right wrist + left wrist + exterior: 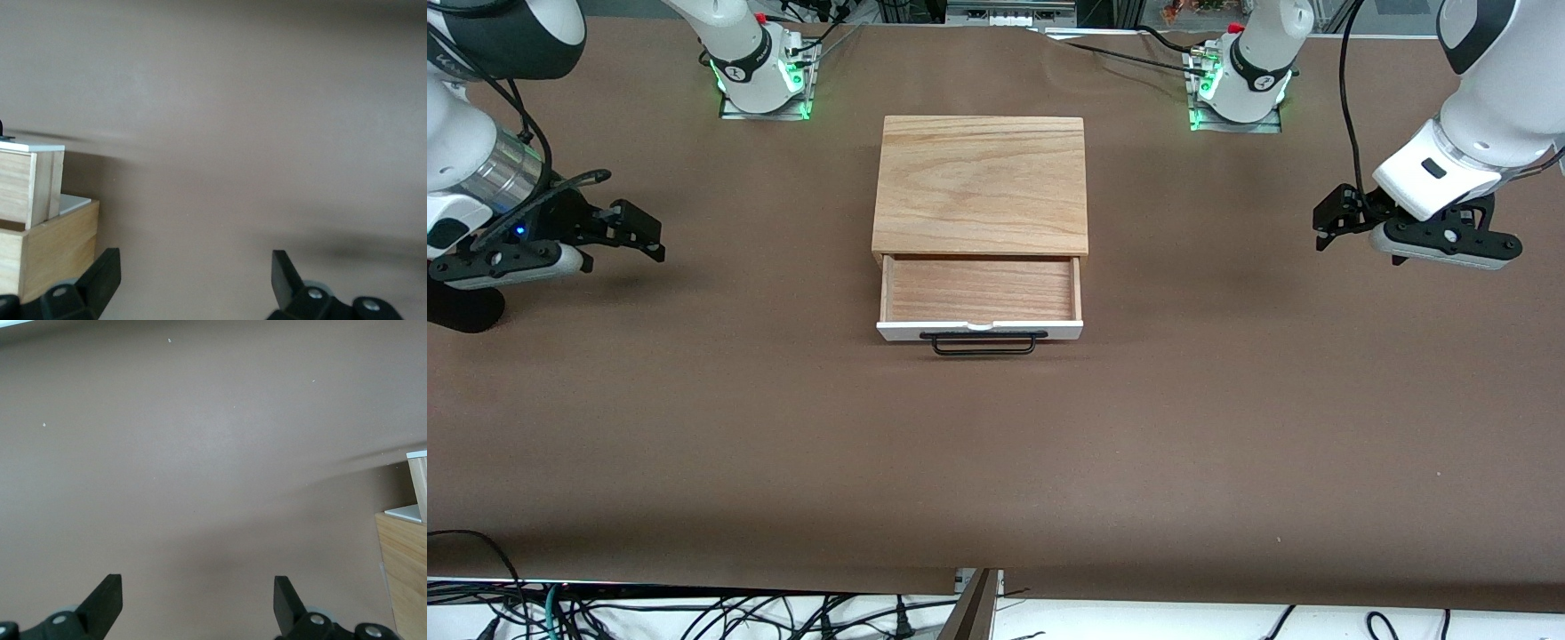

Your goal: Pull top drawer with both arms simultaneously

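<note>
Thin black bar handle [984, 342] fronts pulled-out wood-lined top drawer [979, 298].

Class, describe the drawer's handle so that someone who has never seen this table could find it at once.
Start at the wooden cabinet in the middle of the brown table. Its top drawer stands pulled out toward the front camera, showing an empty wood interior. On the drawer's white front panel sits the handle: a long, thin black bar, the only dark part of the cabinet.
</note>
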Available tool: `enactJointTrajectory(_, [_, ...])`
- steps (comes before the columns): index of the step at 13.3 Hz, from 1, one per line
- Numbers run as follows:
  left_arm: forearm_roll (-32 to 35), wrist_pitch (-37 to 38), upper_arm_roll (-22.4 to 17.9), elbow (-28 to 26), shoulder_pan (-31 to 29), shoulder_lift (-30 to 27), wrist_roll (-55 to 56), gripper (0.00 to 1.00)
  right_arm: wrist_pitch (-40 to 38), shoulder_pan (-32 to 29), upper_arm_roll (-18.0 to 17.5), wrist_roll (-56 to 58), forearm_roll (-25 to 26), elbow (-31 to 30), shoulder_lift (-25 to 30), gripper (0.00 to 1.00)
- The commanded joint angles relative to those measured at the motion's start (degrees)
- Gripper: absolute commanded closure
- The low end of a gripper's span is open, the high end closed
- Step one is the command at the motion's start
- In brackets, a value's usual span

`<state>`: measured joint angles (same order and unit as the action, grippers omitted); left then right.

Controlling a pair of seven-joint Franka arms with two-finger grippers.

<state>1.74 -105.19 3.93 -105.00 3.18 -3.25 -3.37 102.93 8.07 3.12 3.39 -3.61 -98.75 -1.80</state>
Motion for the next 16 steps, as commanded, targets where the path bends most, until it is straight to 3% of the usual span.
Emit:
enactJointTrajectory(1, [1.9, 0.6, -0.2, -0.1, 0.6, -0.3, 1.3, 0.0, 1.0, -2.5, -1.6, 0.1, 0.8, -1.0, 0.1, 0.0])
enactJointTrajectory(4, [1.8, 0.7, -0.2, 0.0, 0.5, -0.3, 1.3, 0.0, -1.4, -2.5, -1.5, 0.0, 1.0, 1.4, -1.3, 0.0])
enactJointTrajectory(16, [1.2, 6.0, -0.2, 2.3, 0.4, 0.4, 1.2, 0.0, -1.3, -3.0, -1.4, -0.1, 1.1, 1.9, -1.8, 0.0])
